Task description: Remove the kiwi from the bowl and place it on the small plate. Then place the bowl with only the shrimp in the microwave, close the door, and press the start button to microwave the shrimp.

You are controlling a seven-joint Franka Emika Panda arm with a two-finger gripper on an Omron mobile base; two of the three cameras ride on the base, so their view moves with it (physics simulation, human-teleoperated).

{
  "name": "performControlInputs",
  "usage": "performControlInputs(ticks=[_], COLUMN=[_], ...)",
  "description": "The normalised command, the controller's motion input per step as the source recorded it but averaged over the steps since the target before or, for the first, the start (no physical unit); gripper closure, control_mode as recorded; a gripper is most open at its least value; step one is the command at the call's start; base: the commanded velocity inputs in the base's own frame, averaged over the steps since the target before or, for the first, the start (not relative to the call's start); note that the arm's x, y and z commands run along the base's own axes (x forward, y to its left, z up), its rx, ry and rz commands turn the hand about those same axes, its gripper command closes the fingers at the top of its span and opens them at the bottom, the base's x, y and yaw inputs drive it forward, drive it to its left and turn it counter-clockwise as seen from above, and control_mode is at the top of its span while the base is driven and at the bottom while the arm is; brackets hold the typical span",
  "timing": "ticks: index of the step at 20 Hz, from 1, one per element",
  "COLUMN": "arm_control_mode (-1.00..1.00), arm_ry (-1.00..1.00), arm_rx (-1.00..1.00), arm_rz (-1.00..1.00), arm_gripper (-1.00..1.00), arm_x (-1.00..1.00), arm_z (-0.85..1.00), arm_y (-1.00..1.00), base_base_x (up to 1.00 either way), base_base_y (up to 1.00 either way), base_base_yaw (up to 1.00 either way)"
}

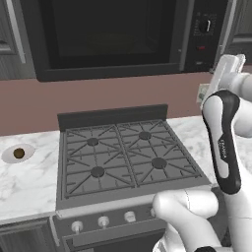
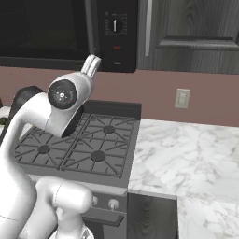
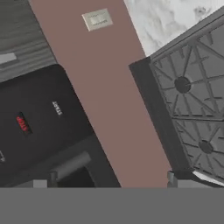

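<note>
The black microwave hangs above the stove with its door shut and the grey bar handle beside the control panel. On the panel sit a red button and the START label. My gripper is raised just below and in front of that panel, open and holding nothing, apart from the buttons. The kiwi rests on the small plate on the left counter. The bowl and shrimp are hidden from view.
A gas stove with black grates and front knobs stands under the microwave. Marble counter runs on both sides. A wall outlet sits on the pink backsplash, and dark cabinets flank the microwave.
</note>
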Motion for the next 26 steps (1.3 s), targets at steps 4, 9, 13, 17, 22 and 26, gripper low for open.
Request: performControlInputs(ticks=[4, 9, 13, 17, 22, 26], arm_control_mode=[-1.0, -1.0, -1.0, -1.0, -1.0, -1.0], arm_ry=[-0.16, -0.01, -0.01, -0.01, -0.02, -0.03], arm_rx=[0.12, 0.11, 0.07, 0.01, 0.0, 0.0], arm_rz=[0.0, 0.0, 0.01, 0.02, 0.04, 0.03], arm_gripper=[-1.0, -1.0, -1.0, -1.0, -1.0, -1.0], arm_x=[0.04, 0.3, 0.46, 0.41, 0.28, 0.33], arm_z=[0.0, -0.08, -0.02, 0.0, 0.0, 0.0], arm_y=[-0.75, -0.44, -0.04, 0.17, 0.31, 0.22], base_base_x=[0.0, 0.0, 0.0, 0.0, 0.0, 0.0], base_base_y=[0.0, 0.0, 0.0, 0.0, 0.0, 0.0], base_base_yaw=[0.0, 0.0, 0.0, 0.0, 0.0, 0.0])
